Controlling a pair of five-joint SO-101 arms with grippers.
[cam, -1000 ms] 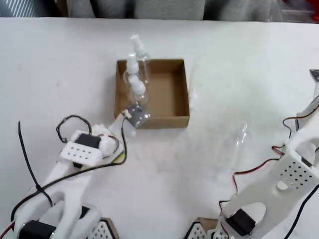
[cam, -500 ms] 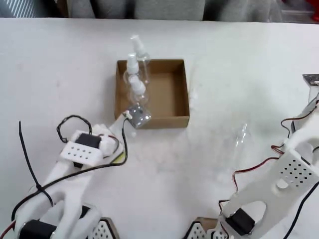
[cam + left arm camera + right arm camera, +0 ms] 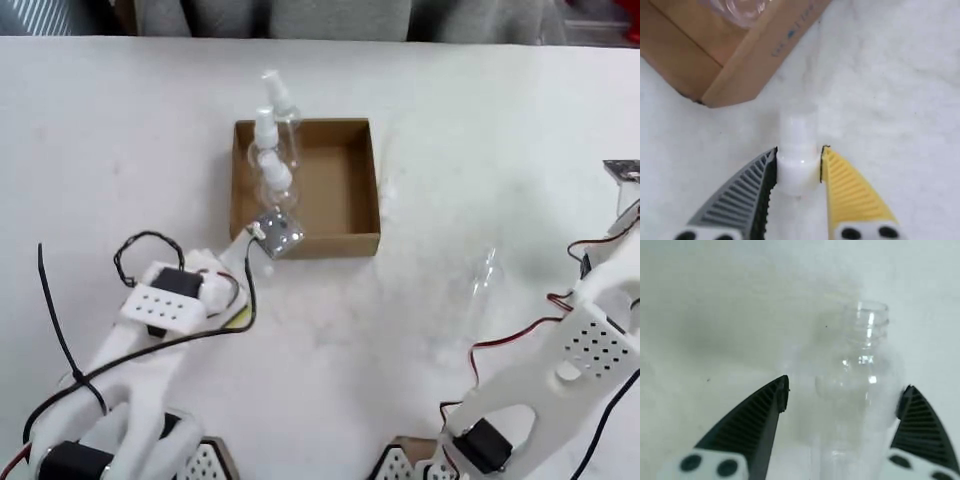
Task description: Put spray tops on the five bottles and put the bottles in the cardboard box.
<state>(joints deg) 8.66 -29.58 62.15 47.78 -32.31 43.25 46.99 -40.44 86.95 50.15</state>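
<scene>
Left pincer is clamped on a white spray top, grey finger one side, yellow the other. The top's long axis runs straight out along the fingers, free end poking past the tips towards the near corner of the box, close to it but not touching. It hangs just over the table.

Over to the right pincer: jaws spread wide, nothing gripped. A clear bottle with a bare neck sits between them. No contact that I can see. Its long axis runs away from the pincer, open mouth at the far end. Upright or lying flat? Lying flat.

Out in the box, three capped bottles line one side wall, tops up.

So I read this as the capping step: a top in one pincer, a bare bottle waiting at the other. Next, I judge, the right jaws need to close on the bottle's body and hold it steady. Then the left must swing the top round until its axis lines up with the neck, seat it, and only afterwards does the bottle go into the box.
</scene>
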